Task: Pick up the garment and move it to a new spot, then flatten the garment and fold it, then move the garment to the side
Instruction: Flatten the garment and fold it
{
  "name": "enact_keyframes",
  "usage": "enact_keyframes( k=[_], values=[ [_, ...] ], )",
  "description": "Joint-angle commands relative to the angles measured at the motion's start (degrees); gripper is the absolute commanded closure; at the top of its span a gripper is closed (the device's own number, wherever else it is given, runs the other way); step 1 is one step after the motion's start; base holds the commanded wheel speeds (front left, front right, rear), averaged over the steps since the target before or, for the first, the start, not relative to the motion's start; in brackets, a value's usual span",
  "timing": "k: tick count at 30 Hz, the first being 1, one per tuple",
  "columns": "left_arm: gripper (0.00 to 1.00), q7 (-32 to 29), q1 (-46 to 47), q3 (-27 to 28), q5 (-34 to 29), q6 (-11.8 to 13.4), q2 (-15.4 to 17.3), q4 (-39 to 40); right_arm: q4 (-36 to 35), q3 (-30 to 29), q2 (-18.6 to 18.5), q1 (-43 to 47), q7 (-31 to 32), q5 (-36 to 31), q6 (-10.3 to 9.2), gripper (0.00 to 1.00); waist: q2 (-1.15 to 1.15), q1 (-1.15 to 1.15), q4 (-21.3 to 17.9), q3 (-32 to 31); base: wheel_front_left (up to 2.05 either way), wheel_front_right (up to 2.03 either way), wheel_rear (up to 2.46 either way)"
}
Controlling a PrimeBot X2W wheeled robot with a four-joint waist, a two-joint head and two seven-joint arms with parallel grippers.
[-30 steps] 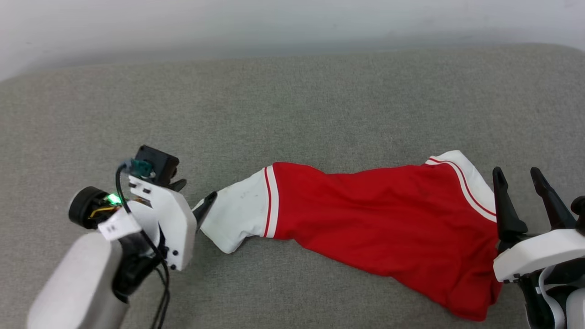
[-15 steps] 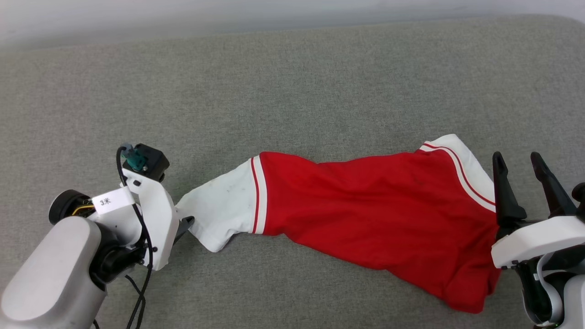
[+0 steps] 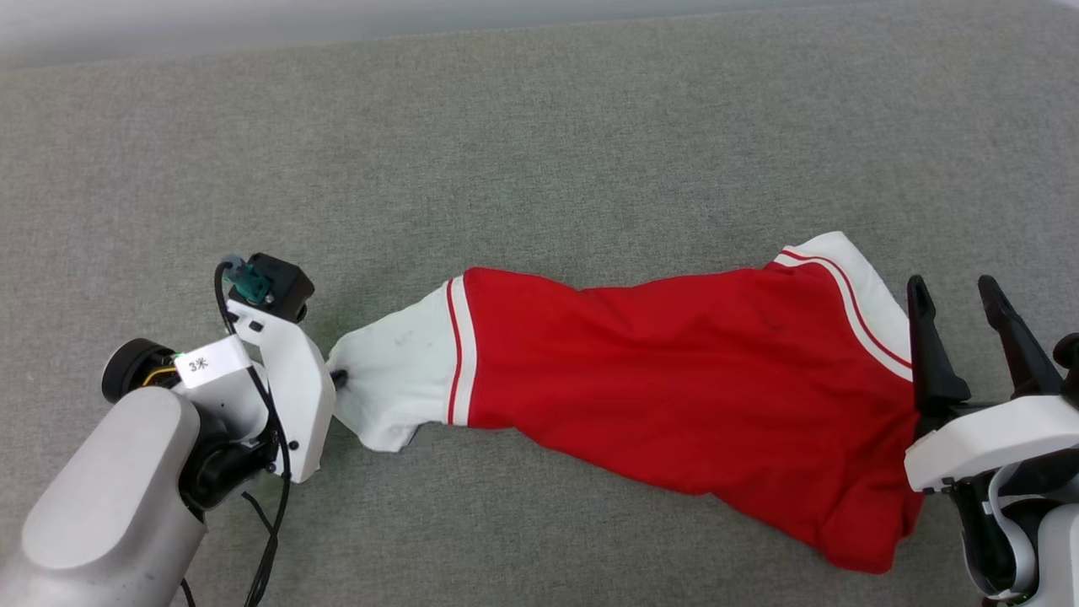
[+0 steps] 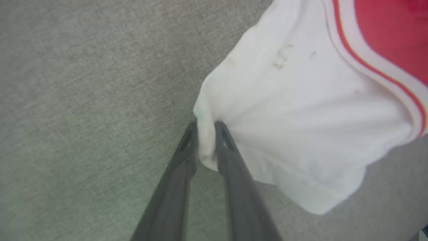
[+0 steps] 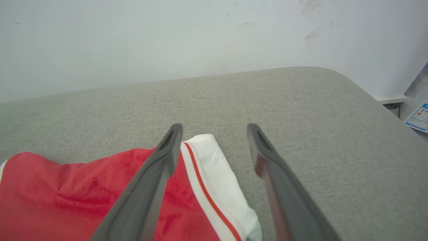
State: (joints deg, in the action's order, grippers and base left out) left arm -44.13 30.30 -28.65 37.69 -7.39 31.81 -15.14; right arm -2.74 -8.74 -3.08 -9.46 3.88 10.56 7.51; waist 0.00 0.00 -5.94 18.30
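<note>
The left fingers (image 4: 234, 167), two long dark prongs, are closing on a small fold at the cuff edge of a white short sleeve (image 4: 301, 110). In the head view their tips (image 3: 340, 377) meet that sleeve at the cloth's 9 o'clock end.

The right fingers (image 5: 277, 174), also two, are spread wide apart and grip nothing. They point toward 12 o'clock, just beside the other sleeve (image 3: 851, 278). In the right wrist view one of them crosses over the red cloth.

There is one garment, a red jersey-style shirt with white short sleeves (image 3: 674, 379). It lies on its plain red side, stretched and rumpled from 9 o'clock toward 4 o'clock across the grey fabric-covered surface (image 3: 539, 152). Two sleeves show, one at each end, each joined to the red body by striped red-and-white trim.

One white paper tag (image 3: 211, 364) on the left wrist reads "3米". At 3 o'clock in the right wrist view, past the surface's rounded corner, lies one blue-and-white printed card (image 5: 418, 117), its writing too small to read.
</note>
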Motion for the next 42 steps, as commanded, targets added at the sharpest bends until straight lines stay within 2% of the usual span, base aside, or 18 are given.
enact_keyframes(
  k=[1,6,11,14,20,25,29,33,42],
  values=[
    [1.0,-0.3,-2.2,-1.3,0.2,0.0,-0.5,-1.8,-0.2,-0.1,0.2,-0.8,-0.2,-0.3,-0.04,0.0,0.0,0.0,0.1,0.0,0.0,0.0,0.0],
    [1.0,6.6,-1.8,2.0,-1.8,2.6,0.8,-1.4,0.3,0.2,-0.5,-0.2,1.1,-1.3,-0.04,0.0,0.0,0.0,1.2,-1.5,0.0,0.0,0.0],
    [1.0,11.6,-4.6,6.0,-2.3,7.6,2.2,3.3,1.1,1.0,-3.1,1.2,4.9,-1.2,-0.04,0.0,0.0,0.0,2.9,-4.2,0.0,0.0,0.0],
    [1.0,13.3,-8.1,8.0,-1.5,9.7,3.4,7.0,1.5,1.7,-4.7,1.6,8.4,-0.5,-0.04,0.0,0.0,0.0,4.0,-5.8,0.0,0.0,0.0],
    [1.0,14.1,-16.5,10.2,-0.5,13.1,5.7,16.1,1.9,2.8,-7.9,1.8,18.7,1.0,-0.04,0.0,0.0,0.0,6.2,-8.1,0.0,0.0,0.0],
    [1.0,13.8,-22.9,10.9,-0.1,15.7,6.9,23.7,2.0,3.7,-11.7,-1.3,31.9,2.6,-0.04,0.0,0.0,0.0,7.9,-8.2,0.0,0.0,0.0],
    [1.0,13.5,-25.1,10.5,-0.7,16.8,7.3,28.5,3.2,5.4,-16.0,-5.8,41.5,3.5,-0.05,0.0,0.0,0.0,9.4,-7.2,0.0,0.0,0.0],
    [1.0,13.3,-25.2,9.7,-1.3,17.0,6.9,31.5,6.2,8.6,-19.3,-12.2,48.5,5.0,-0.04,0.0,0.0,0.0,10.9,-5.5,0.0,0.0,0.0],
    [1.0,13.6,-22.1,8.2,-2.3,16.1,6.2,32.2,16.6,16.3,-22.6,-22.1,53.4,7.8,-0.05,0.0,0.0,0.0,13.7,-1.9,0.0,0.0,0.0]
  ],
)
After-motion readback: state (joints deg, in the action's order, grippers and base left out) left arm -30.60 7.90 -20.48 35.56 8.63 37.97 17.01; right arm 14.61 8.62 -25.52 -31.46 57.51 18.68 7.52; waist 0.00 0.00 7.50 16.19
